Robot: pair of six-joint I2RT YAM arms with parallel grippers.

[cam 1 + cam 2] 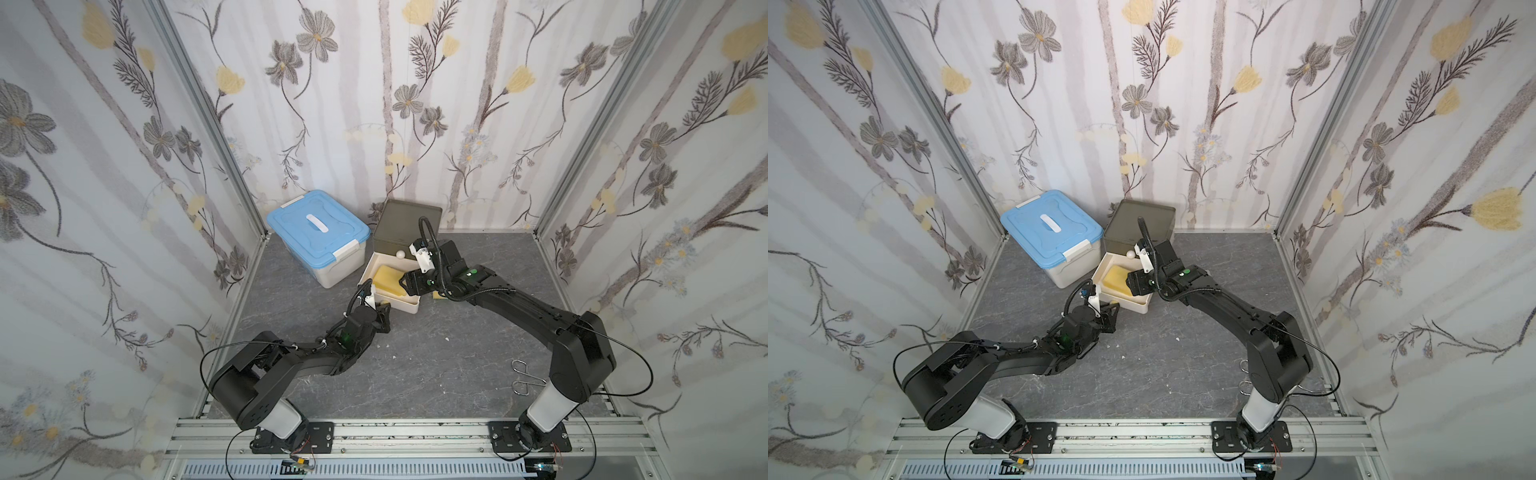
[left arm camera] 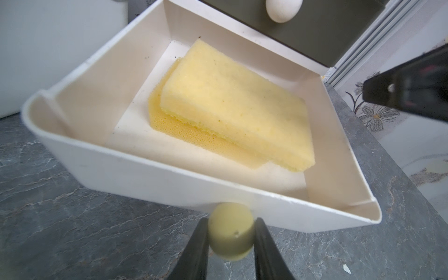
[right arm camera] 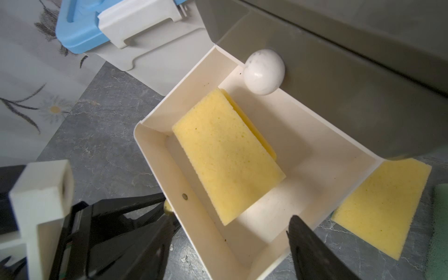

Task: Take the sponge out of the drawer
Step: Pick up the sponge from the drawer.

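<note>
A yellow sponge (image 1: 388, 280) (image 1: 1117, 278) lies flat in the pulled-out white drawer (image 1: 401, 306) of an olive cabinet (image 1: 405, 224). In the left wrist view the sponge (image 2: 232, 106) rests on a thinner yellow pad (image 2: 189, 132). My left gripper (image 2: 231, 221) (image 1: 384, 308) is shut on the drawer's pale round knob (image 2: 230, 238) at the front wall. My right gripper (image 3: 232, 220) (image 1: 405, 284) hangs open above the near end of the sponge (image 3: 225, 157), jaws wide and touching nothing.
A white box with a blue lid (image 1: 318, 226) stands left of the cabinet. A second yellow sponge (image 3: 383, 206) and a green pad (image 3: 438, 230) lie on the table right of the drawer. The closed upper drawer's white knob (image 3: 264, 71) overhangs. Wire hooks (image 1: 523, 376) lie front right.
</note>
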